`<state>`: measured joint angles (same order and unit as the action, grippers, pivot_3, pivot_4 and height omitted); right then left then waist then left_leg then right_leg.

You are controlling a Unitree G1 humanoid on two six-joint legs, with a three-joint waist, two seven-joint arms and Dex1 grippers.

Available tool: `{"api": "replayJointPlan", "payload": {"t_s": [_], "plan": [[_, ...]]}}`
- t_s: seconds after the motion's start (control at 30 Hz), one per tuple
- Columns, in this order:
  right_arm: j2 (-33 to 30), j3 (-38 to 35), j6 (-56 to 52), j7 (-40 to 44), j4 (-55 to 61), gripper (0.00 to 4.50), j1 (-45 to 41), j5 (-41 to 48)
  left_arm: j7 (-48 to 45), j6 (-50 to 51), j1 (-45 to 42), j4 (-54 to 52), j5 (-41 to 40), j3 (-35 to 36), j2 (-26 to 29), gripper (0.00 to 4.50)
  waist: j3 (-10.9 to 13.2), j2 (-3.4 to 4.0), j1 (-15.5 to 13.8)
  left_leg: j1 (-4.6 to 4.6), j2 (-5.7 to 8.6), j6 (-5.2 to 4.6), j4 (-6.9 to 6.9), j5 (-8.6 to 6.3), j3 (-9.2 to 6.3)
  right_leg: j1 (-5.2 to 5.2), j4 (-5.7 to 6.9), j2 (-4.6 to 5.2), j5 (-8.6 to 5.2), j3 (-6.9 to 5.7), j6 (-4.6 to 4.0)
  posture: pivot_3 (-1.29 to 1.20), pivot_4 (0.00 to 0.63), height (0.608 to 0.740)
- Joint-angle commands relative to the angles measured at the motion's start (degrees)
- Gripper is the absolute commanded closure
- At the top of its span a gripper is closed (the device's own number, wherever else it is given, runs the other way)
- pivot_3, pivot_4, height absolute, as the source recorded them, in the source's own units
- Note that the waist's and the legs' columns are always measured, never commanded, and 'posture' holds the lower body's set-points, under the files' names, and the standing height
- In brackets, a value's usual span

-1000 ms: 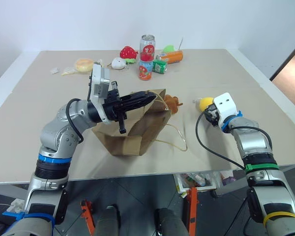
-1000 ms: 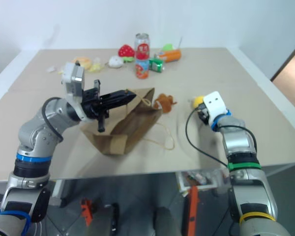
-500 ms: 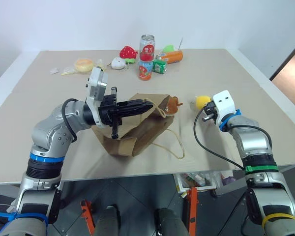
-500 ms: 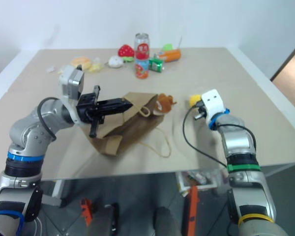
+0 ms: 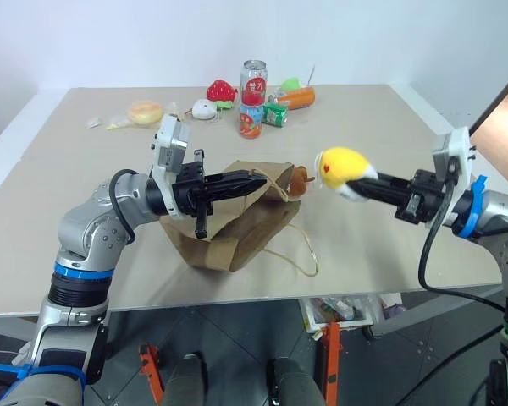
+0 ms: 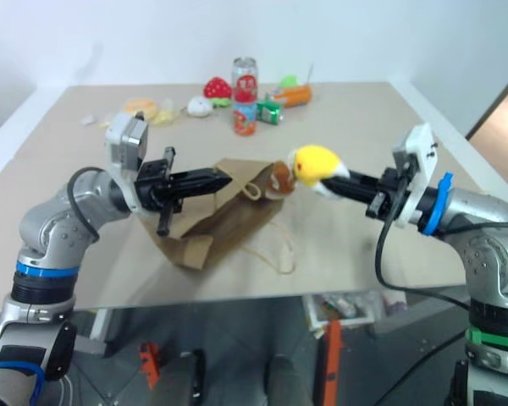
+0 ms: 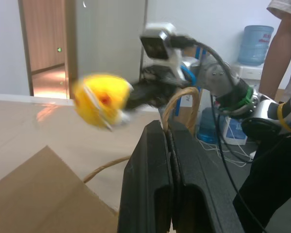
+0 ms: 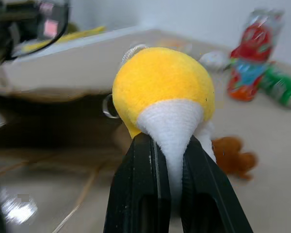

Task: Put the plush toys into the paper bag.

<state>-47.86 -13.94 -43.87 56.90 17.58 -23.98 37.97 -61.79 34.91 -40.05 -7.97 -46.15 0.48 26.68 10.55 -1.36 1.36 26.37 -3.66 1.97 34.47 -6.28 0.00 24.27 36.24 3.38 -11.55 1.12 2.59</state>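
Lifted off the table since a second ago, the yellow-and-white egg plush now hangs in the air, pinched by its white end between the black fingers of the right gripper, which has swung in from the right side of the table toward the bag. From the right wrist view the two fingers squeeze the white half thin while the yellow half bulges past their tips. That toy sits just beside and above the mouth of the brown paper bag, apart from it.

On the other side, the left gripper is pressed shut on a twisted-cord handle of the bag, holding the far edge up; its place has not changed. A second cord handle trails loose on the tabletop.

Close to the bag's mouth lies the brown furry plush, touching the table, below the yellow-and-white egg plush and well clear of either gripper.
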Motion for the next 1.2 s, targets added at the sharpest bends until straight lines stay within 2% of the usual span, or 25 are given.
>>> {"api": "replayJointPlan", "payload": {"t_s": [0.03, 0.3, 0.6, 0.8, 0.97, 1.1, 1.2], "plan": [[1.0, 4.8, 0.7, -1.3, 4.8, 4.43, -0.6, -0.6, -0.4, -0.5, -1.2, -1.9, -0.3, 0.6, 0.1, 4.50, 0.0, 0.00, 0.0, 0.01, 0.00, 0.00, 0.00, 0.00, 0.00, 0.00, 0.00, 0.01, 0.00, 0.00, 0.00, 0.00, 0.150, 0.740], [3.6, 14.7, 4.0, -2.0, 5.3, 4.43, -2.9, -5.6, -0.6, -0.4, -1.6, -1.9, -0.3, 0.5, 0.2, 4.50, 0.0, -0.01, -0.2, 0.06, 0.01, 0.00, 0.01, 0.00, 0.00, 0.01, -0.02, 0.00, -0.02, 0.01, 0.03, 0.00, 0.150, 0.740], [10.7, 26.1, 6.5, -3.7, 0.5, 4.43, -10.2, -12.9, -0.6, -0.8, -1.8, -1.7, 0.0, 0.2, -0.3, 4.50, 0.0, -0.02, -0.1, 0.06, 0.01, 0.00, 0.02, 0.00, 0.00, 0.02, -0.01, 0.00, -0.02, 0.00, 0.03, 0.00, 0.150, 0.740], [16.6, 31.7, 10.6, -8.4, -7.0, 4.43, -10.3, -19.9, 0.0, -1.2, -1.8, -1.7, 0.2, 0.6, -0.6, 4.50, 0.0, -0.02, -0.1, 0.08, 0.00, 0.00, 0.00, 0.00, -0.01, 0.03, -0.01, -0.02, -0.03, 0.00, 0.05, 0.00, 0.150, 0.740], [23.2, 31.4, 14.9, -16.6, -16.6, 4.43, -12.5, -25.5, 0.4, -1.1, -1.7, -2.1, 0.2, 0.9, -0.8, 4.50, 0.0, -0.06, -0.1, 0.09, 0.01, 0.00, 0.02, 0.00, 0.00, 0.02, 0.00, -0.02, -0.02, 0.00, 0.05, 0.00, 0.150, 0.740], [27.5, 28.5, 15.8, -20.5, -21.0, 2.70, -14.3, -26.3, 0.6, -1.0, -1.6, -2.3, 0.2, 1.1, -0.8, 4.50, 0.0, -0.08, -0.1, 0.07, 0.00, 0.00, 0.01, 0.01, -0.02, 0.05, 0.02, -0.06, 0.05, 0.00, 0.05, 0.00, 0.150, 0.740], [26.8, 25.6, 12.0, -17.7, -18.7, 1.97, -14.2, -22.2, 0.6, -0.9, -1.6, -2.2, 0.2, 1.1, -0.7, 4.50, 0.0, -0.08, -0.1, 0.08, -0.01, -0.01, -0.01, 0.02, -0.03, 0.05, 0.02, -0.07, 0.04, 0.00, 0.05, 0.00, 0.150, 0.740]]}}
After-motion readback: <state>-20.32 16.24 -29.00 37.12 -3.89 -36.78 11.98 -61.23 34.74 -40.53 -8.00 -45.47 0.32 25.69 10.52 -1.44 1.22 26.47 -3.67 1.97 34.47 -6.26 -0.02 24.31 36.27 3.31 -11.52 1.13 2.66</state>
